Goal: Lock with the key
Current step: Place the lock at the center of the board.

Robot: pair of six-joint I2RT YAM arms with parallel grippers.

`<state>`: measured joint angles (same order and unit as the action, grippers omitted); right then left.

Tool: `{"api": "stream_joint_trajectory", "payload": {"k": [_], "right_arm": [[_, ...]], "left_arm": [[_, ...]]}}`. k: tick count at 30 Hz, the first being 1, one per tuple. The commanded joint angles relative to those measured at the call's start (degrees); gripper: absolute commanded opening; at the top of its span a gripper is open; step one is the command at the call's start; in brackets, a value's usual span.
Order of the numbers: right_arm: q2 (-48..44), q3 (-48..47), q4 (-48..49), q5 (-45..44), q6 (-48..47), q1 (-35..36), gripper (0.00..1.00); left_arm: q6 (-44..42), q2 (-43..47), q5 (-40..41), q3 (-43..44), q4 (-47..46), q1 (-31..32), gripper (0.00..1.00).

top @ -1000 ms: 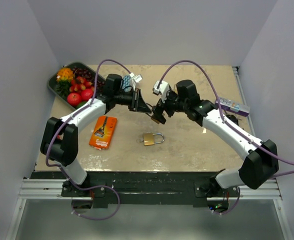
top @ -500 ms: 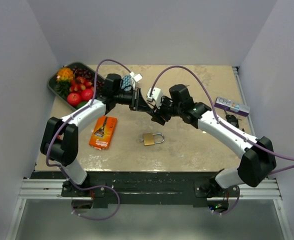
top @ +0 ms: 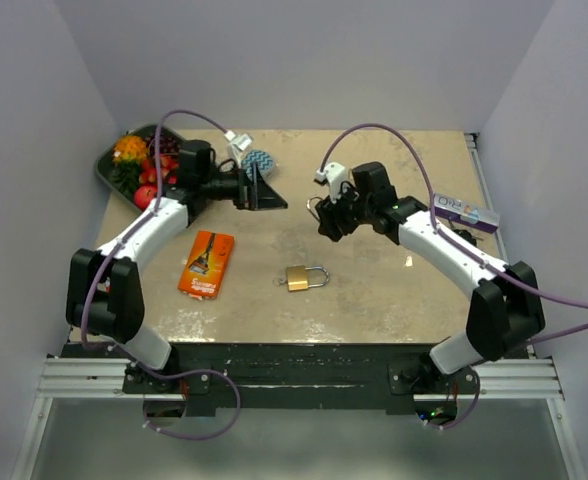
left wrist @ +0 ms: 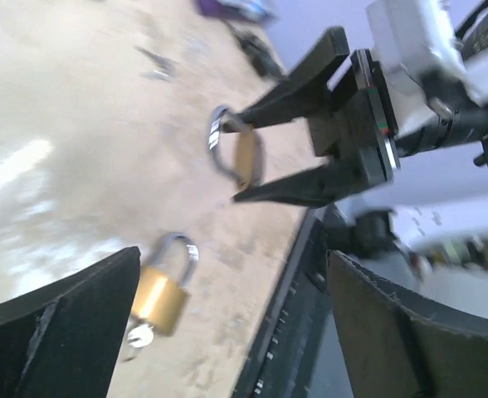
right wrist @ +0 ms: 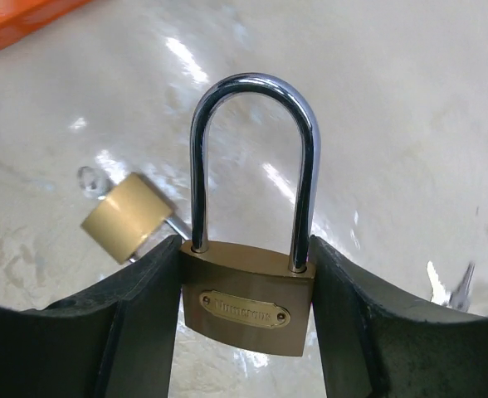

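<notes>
My right gripper is shut on a brass padlock, squeezing its body from both sides, with the steel shackle pointing away from the wrist. It hangs above the table's middle. A second brass padlock lies flat on the table below, and a key sticks out of its base. My left gripper stands open and empty to the left, apart from the held padlock, which shows in its wrist view.
A dark tray of fruit sits at the back left. An orange packet lies front left and a purple box at the right edge. Loose keys lie on the table to the right.
The left gripper has opened and pulled back to the left. The right gripper has closed on the padlock they met over and has drawn it slightly right and back.
</notes>
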<state>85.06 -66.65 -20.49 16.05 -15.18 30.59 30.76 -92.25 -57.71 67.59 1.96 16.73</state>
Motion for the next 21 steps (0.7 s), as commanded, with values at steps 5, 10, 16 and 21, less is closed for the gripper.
{"api": "stream_joint_trajectory", "payload": {"k": [5,10,16,21], "right_arm": [[8.45,-6.12,0.80,-12.69,24.92,-6.95,0.00],[16.69,-11.20,0.63,-19.12,33.01,-7.12,0.00],[25.59,-17.97,-2.89,-26.60,38.20,-7.56,0.00],[29.37,-18.95,-1.92,-27.39,39.44,-8.26,0.00]], "left_arm": [[-18.16,12.42,24.74,2.03,11.85,-9.43,0.99],[-22.75,20.61,38.11,-2.81,5.78,-10.75,0.99],[-26.19,20.44,35.83,-0.27,15.09,-10.75,0.99],[-25.93,22.55,36.09,-1.94,16.24,-10.75,0.99]]}}
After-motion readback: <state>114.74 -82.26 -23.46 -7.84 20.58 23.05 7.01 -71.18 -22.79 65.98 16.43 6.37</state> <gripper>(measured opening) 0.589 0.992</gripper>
